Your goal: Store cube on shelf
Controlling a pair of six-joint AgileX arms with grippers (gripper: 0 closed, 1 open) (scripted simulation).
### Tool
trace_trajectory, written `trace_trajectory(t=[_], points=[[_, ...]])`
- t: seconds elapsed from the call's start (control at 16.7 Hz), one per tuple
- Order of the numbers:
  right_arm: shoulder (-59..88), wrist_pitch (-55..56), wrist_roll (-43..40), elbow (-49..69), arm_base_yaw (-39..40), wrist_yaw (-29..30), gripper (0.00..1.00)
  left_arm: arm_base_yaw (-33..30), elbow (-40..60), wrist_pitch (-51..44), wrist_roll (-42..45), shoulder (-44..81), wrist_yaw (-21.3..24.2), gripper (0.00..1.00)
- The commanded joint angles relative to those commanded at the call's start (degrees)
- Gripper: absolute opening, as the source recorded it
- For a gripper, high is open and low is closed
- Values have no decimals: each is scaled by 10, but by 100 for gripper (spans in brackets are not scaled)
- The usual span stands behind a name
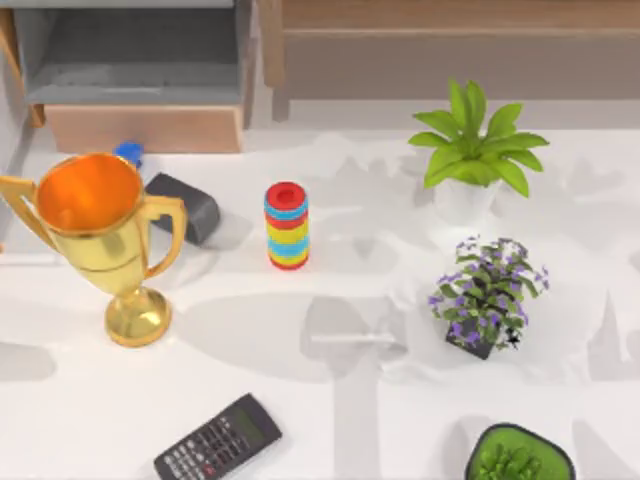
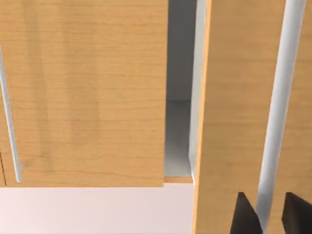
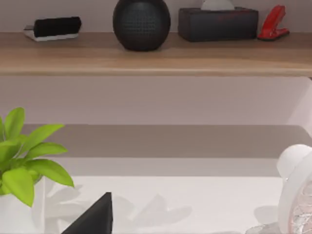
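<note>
Plainly, the step in hand is looking like locating and securing the cube, whose place cannot be told from these views. To do it well, the right arm should be approaching level, gripping the cube by opposite flat faces, then lifting high enough to clear the plants before heading to 1 o'clock, where the shelf is running along the table's far edge.

The left gripper is sitting astride a door handle on a wooden cabinet door; whether it is clamping the bar cannot be told. The right gripper is hovering low and facing the shelf, carrying nothing visible; how far it is parted cannot be told.

Counting downward in size:
- one shelf
- one grey compartment at 11 o'clock
- one gold trophy at 9
- three plants: leafy at 2, purple-flowered at 4, green at 5
- one calculator at 7
- one ring stack just off centre
</note>
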Motion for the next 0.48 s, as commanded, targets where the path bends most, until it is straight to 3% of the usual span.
trace_trajectory(t=[0.42, 0.48], points=[[0, 0, 0, 0, 0, 0, 100, 0, 0, 0, 0, 0, 0, 98], [0, 0, 0, 0, 0, 0, 100, 0, 0, 0, 0, 0, 0, 100]])
